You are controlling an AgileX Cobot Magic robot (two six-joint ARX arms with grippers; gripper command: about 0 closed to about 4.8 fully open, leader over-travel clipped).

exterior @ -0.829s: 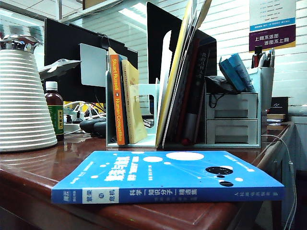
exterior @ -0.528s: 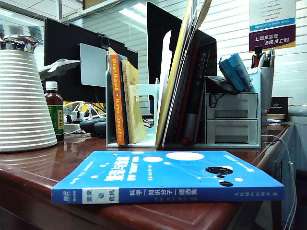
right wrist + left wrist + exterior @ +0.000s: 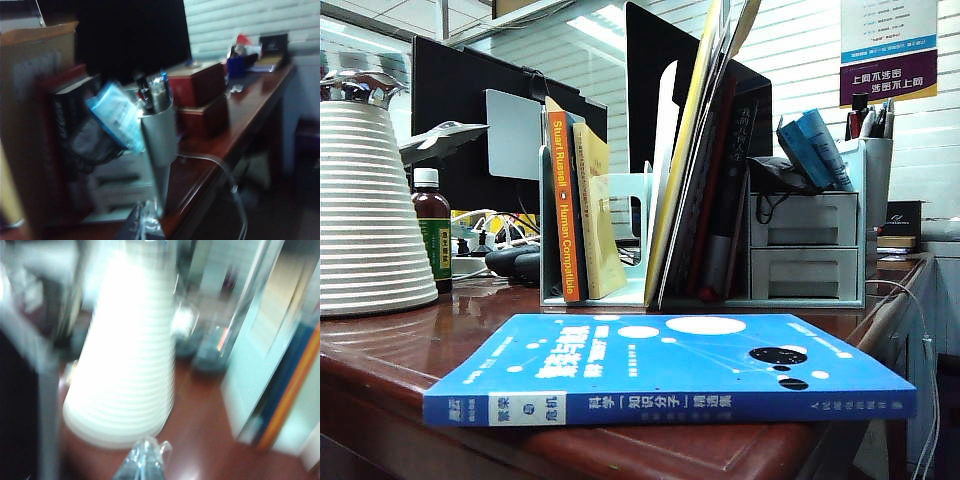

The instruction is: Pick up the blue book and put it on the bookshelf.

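My left claw hangs closed, empty, well above the tabletop before the white ribbed vase. The blue book lies flat at the front edge, the bookshelf behind it. My right claw, also closed and empty, faces the shelf's pen cup.

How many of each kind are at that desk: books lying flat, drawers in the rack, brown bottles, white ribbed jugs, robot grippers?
Flat-lying blue book: 1
Drawers in the bookshelf: 2
Brown bottle: 1
White ribbed jug: 1
Grippers: 2; left gripper facing the jug, right gripper facing the bookshelf's drawer end, jaws shut
Total: 7
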